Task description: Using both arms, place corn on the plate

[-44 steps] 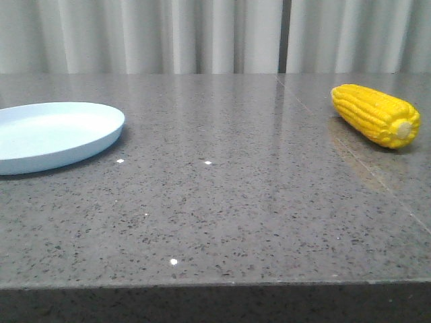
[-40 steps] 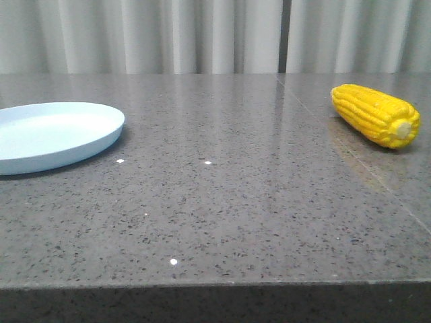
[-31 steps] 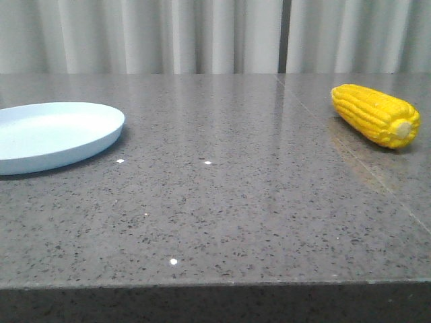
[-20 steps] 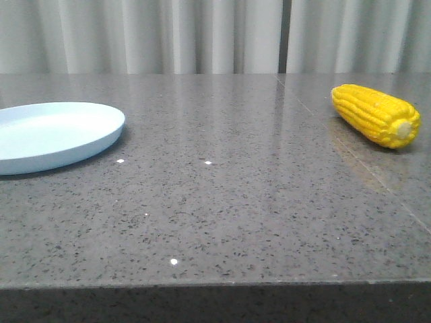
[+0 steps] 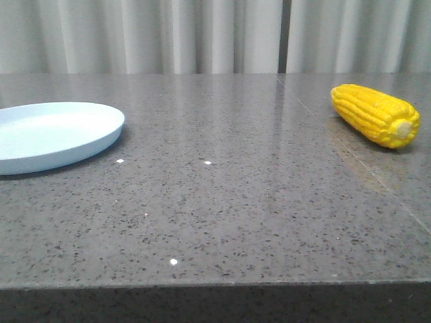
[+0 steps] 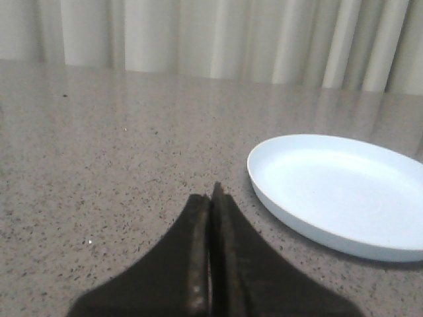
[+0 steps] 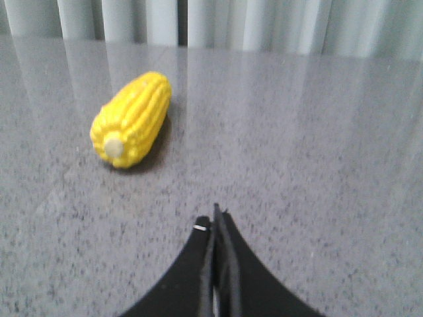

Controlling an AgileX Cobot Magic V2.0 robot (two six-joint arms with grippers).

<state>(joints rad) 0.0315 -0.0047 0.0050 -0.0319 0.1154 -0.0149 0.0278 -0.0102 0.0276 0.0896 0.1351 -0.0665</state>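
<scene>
Front view: a round, shallow, pale blue plastic plate [image 5: 57,134] with a low raised rim sits at the left edge of the speckled grey stone tabletop [image 5: 222,202], partly cut off by the frame. Its basin holds nothing. A bright yellow husked corn cob [image 5: 374,114] with rows of kernels lies on its side at the far right of the same surface, its pale stub end turned toward the camera and to the right. Plate and corn are well apart, on opposite sides of the table. Pale pleated curtains [image 5: 202,33] close off the background. Neither arm appears in this view.

Left wrist view: the black left gripper [image 6: 210,198] hangs well above the tabletop with its two pointed fingers pressed together, pinching nothing. The plate [image 6: 344,191] lies below the fingertips, off to one side and not touched; its inside is bare.

Right wrist view: the black right gripper [image 7: 215,218] likewise has its fingers pressed together on nothing. The corn [image 7: 132,120] rests on the table ahead of the fingertips, apart from them, stub end facing the camera.
</scene>
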